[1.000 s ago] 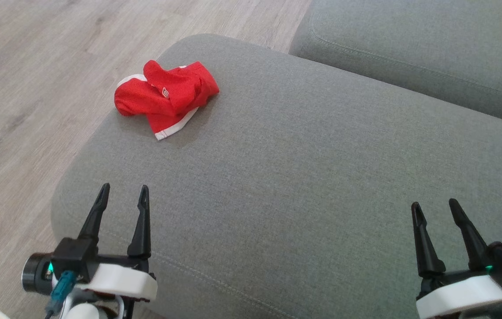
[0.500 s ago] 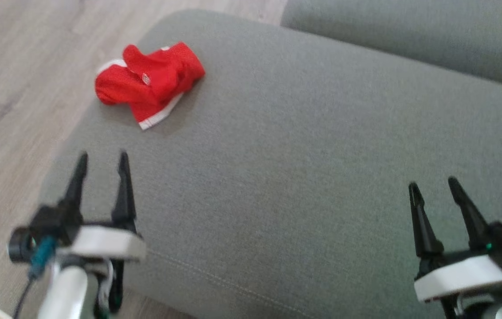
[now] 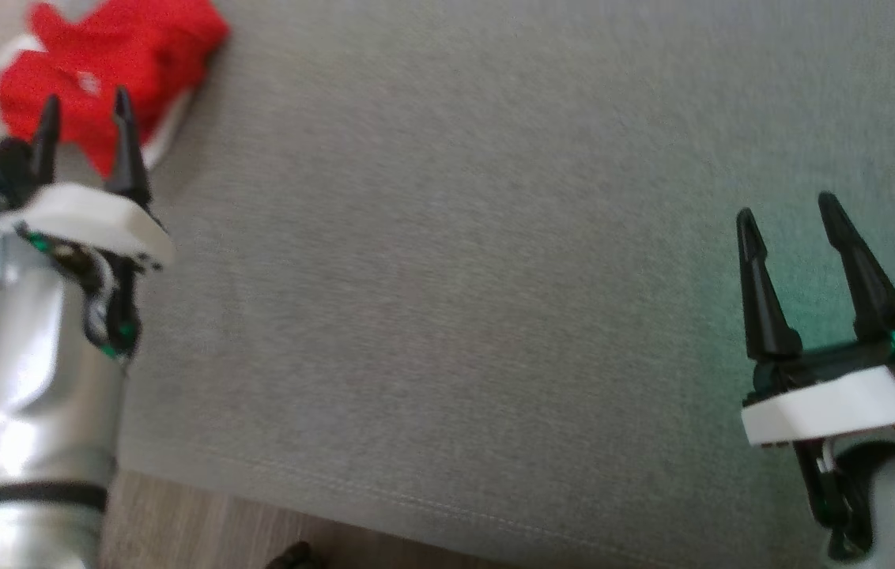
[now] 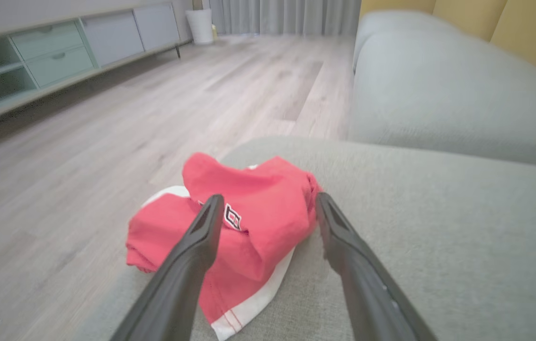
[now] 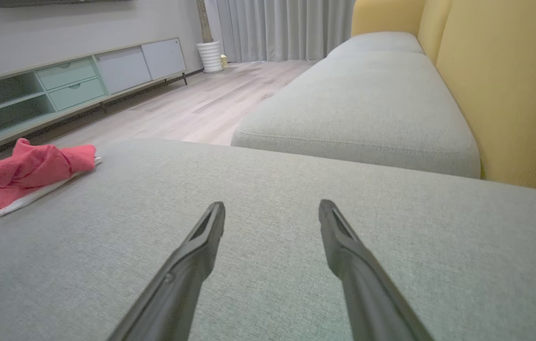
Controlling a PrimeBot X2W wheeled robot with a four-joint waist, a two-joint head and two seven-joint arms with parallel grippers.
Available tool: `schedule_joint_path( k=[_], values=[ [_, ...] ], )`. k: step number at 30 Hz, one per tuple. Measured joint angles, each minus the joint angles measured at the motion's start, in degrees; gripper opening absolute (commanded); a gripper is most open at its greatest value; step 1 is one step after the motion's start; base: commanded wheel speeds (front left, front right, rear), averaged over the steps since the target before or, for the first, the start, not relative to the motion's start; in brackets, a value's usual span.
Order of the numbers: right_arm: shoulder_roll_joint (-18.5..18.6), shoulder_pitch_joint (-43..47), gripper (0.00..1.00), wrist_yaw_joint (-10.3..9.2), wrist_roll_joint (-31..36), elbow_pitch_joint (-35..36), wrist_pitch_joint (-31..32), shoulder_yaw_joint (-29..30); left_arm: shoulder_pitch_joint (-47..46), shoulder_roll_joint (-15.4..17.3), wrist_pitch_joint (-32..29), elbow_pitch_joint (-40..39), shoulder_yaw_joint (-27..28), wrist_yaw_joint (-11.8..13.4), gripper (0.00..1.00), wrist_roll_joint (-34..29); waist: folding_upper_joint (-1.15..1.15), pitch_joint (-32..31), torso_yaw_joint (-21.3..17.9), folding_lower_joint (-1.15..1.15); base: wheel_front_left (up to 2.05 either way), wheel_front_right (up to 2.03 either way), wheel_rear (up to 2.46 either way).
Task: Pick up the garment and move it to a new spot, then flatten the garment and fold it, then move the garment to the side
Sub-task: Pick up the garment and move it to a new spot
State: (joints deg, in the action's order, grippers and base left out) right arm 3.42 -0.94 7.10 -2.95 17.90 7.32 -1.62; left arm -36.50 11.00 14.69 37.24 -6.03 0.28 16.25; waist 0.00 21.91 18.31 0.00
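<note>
Far left: garment [image 3: 123,55], red with white trim, lay crumpled in a heap at the left corner of the grey sofa cushion [image 3: 447,276], right by the edge above the wooden floor [image 3: 218,529]. Left pincer [image 3: 85,101] was wide, nothing held. Its tips lined up on the near side of the heap, and in the left wrist view the two fingers framed the red cloth. Contact could not be told; the jaws had not closed on it. The middle of the cushion was plain fabric. Far right: right pincer [image 3: 787,209] was also wide and held nothing, hanging over the cushion well apart from the garment. A second cushion [image 5: 358,104] and a yellow backrest [image 5: 509,85] sat beyond it in the right wrist view. Progress, as a judgement: very early, the first pick-up was only being approached. Nothing was lifted, so the move to a new spot, the flattening, the folding and the final shift to the side were all left. Against a second before: the whole head view had shifted, so the camera moved and the garment's slide toward the top left corner was not its own motion. The heap kept the same shape. The left pincer had gone from well short of the garment, near the front of the cushion, to right at it. The right pincer had moved further up the view and was wide in both.
</note>
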Motion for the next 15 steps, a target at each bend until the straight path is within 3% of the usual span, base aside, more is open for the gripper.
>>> schedule_joint_path(
  k=[4, 8, 9, 10, 15],
  values=[
    [0.10, -2.26, 1.00, 0.00, 0.00, -0.33, -0.52, -0.92, -7.79, 1.78, -0.38, 13.54, 0.57, -1.83, 1.00, 0.10, 0.00, 3.92, -2.74, 0.00, 0.00, 0.00, 0.00],
    [0.13, -3.76, 1.00, 0.00, -0.01, -1.37, -1.37, -1.62, -12.80, 3.61, -1.58, 23.30, 2.41, -1.80, 1.00, 1.77, 0.00, 6.33, -5.83, 0.00, 0.00, 0.00, 0.00],
    [0.13, -3.93, 1.00, 0.00, -0.02, -1.72, -1.69, -1.60, -13.61, 4.10, -1.56, 24.82, 2.85, -1.81, 0.39, 2.01, 0.00, 6.77, -6.55, 0.01, 0.00, 0.00, 0.00],
    [0.13, -4.16, 1.00, 0.00, -0.03, -2.05, -1.92, -1.58, -14.21, 4.59, -1.48, 25.91, 3.19, -1.81, 0.00, 2.21, 0.00, 7.10, -7.20, 0.01, 0.00, 0.00, 0.00],
    [0.09, -4.57, 1.00, 0.00, -0.14, -3.71, -4.00, -0.63, -15.01, 6.32, -0.46, 24.76, 5.10, -1.20, 0.00, 2.55, 0.00, 6.87, -9.43, 0.01, 0.00, 0.00, 0.00]
  ],
)
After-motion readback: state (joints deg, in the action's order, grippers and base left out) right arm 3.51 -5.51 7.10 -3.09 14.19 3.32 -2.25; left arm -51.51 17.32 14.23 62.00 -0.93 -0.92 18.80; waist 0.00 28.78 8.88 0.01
